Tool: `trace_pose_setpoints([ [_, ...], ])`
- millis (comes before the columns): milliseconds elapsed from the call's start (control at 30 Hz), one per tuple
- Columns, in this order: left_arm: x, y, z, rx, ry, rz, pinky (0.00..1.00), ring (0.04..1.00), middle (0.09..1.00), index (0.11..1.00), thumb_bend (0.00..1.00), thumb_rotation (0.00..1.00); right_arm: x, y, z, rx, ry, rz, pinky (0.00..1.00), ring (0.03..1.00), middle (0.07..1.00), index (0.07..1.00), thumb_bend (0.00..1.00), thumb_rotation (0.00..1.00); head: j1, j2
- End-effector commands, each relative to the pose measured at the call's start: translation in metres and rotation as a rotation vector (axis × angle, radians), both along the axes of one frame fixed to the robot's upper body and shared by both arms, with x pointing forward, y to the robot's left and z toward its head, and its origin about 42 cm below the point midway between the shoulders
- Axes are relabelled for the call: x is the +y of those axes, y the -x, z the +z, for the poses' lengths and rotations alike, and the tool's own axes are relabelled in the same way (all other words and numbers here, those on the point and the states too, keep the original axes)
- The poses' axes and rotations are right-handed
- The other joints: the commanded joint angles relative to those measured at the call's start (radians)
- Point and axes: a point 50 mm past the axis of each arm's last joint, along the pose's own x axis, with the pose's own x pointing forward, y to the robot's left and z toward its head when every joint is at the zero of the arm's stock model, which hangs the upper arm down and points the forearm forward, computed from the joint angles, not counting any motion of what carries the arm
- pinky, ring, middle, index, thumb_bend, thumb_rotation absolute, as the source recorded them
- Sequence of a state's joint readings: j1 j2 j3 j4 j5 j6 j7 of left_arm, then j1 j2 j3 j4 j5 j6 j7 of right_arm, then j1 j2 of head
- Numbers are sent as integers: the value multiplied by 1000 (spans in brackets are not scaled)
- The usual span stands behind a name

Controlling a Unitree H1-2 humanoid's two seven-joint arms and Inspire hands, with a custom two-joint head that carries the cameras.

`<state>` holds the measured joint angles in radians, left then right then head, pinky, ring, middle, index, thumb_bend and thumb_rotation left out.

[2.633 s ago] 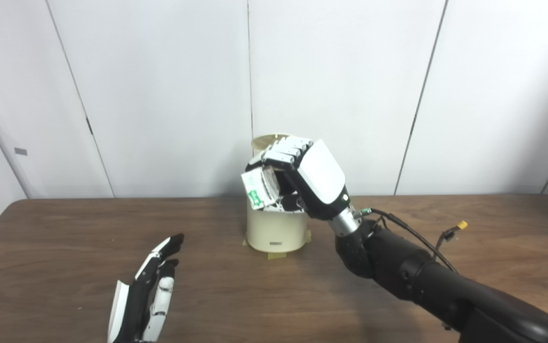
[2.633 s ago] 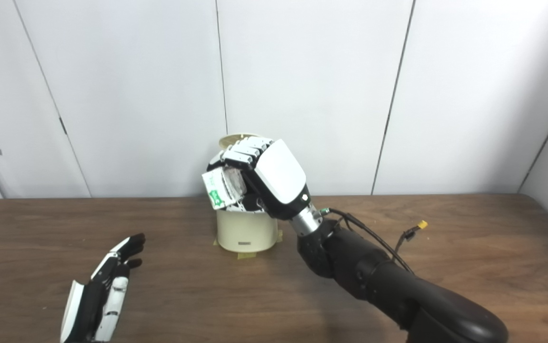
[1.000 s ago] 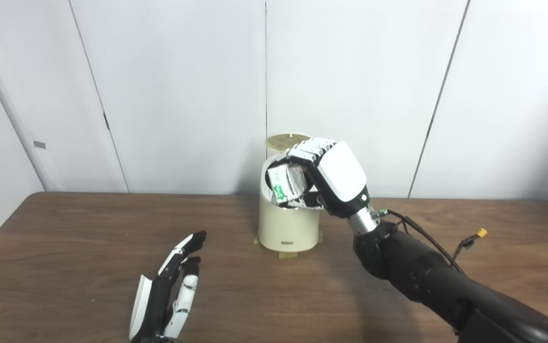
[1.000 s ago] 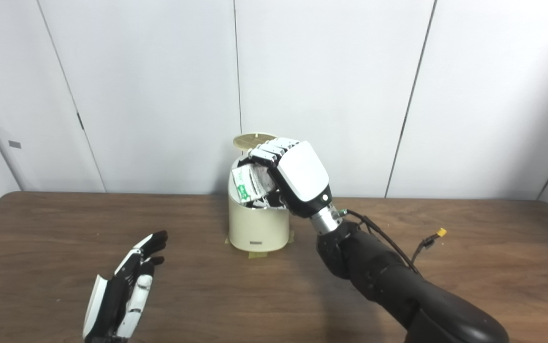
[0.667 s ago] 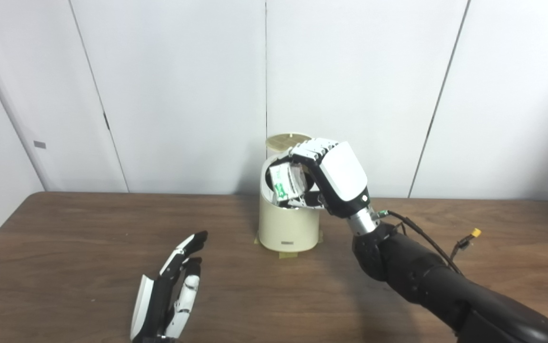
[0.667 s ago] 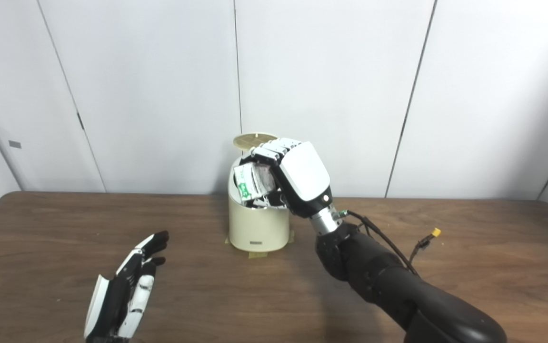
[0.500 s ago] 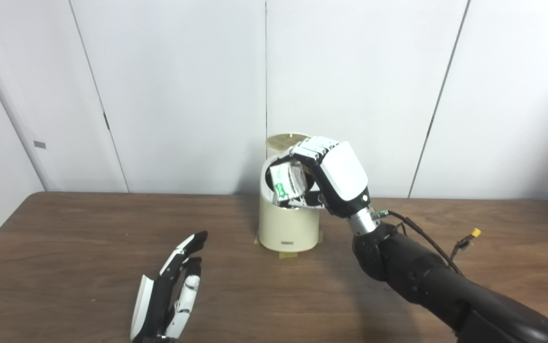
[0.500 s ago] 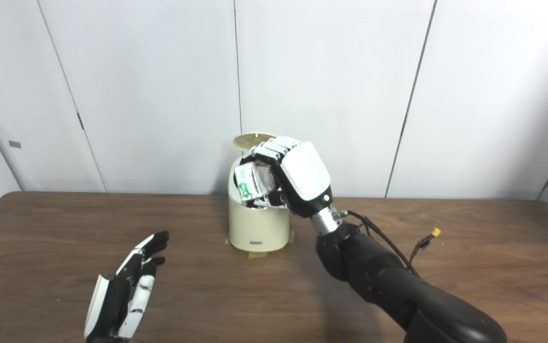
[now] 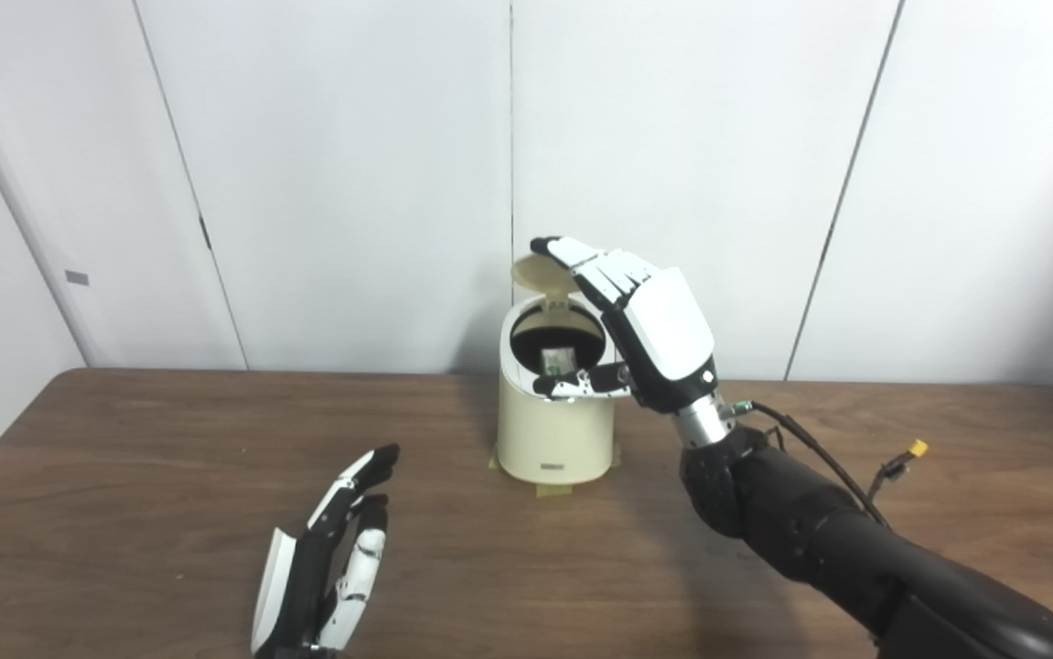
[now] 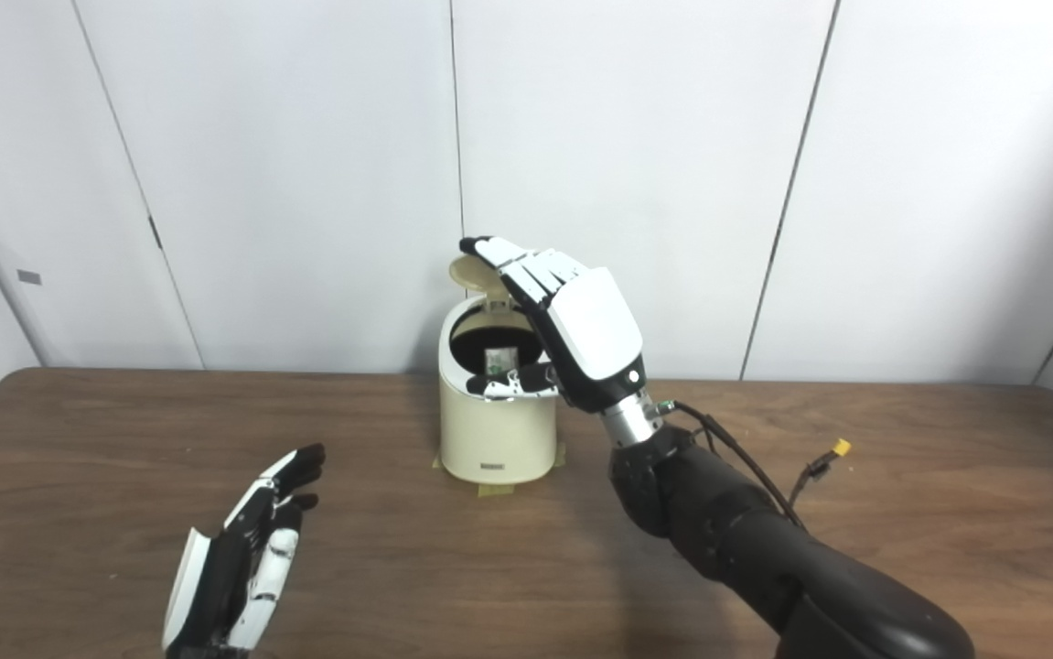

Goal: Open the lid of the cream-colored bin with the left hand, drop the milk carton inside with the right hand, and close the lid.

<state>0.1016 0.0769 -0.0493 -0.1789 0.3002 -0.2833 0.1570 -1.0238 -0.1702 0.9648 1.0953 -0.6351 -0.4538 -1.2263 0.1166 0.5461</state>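
Carton [image 9: 558,359] inside round cream bin [image 9: 552,430], right robot hand [image 9: 650,322] spread empty above

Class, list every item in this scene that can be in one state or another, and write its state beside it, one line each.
Bin lid: open, tipped up behind the opening.
Cream-colored bin: upright on the table, opening uncovered.
Milk carton: inside the bin, released.
Right hand: open, fingers spread above the bin, holding nothing.
Left hand: open, empty, low over the table, apart from the bin.
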Motion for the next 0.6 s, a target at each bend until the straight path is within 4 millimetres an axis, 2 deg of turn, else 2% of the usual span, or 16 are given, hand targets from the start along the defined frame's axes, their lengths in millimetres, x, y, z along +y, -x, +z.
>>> trace_pose_setpoints([
  [0,-11,20,-19,57,39,14,762,845,861,851,329,928,4,-11,35,-67,-41,20,605,752,818,856,931,298,1,0],
  [133,-11,20,-19,61,47,15,768,847,861,851,325,911,4,-11,36,-77,-48,18,597,743,807,838,923,293,-3,-1],
  [233,-11,20,-19,61,44,16,767,847,860,850,321,899,4,-9,35,-84,-64,22,579,724,789,818,884,335,-5,-2],
  [300,-11,19,-19,65,35,19,770,846,860,851,325,902,3,-7,34,-86,-76,26,539,669,740,779,779,444,-6,-4],
  [400,-10,17,-20,63,32,23,770,845,857,850,324,898,-1,-3,34,-94,-114,36,482,581,644,682,686,515,-10,-10],
  [467,-9,15,-21,60,29,19,772,845,857,850,320,896,-4,0,34,-98,-158,30,466,534,584,611,657,524,-22,-12],
  [567,-8,11,-22,61,34,12,777,850,862,854,317,902,-12,6,31,-81,-244,19,470,520,562,579,645,512,-32,-14],
])
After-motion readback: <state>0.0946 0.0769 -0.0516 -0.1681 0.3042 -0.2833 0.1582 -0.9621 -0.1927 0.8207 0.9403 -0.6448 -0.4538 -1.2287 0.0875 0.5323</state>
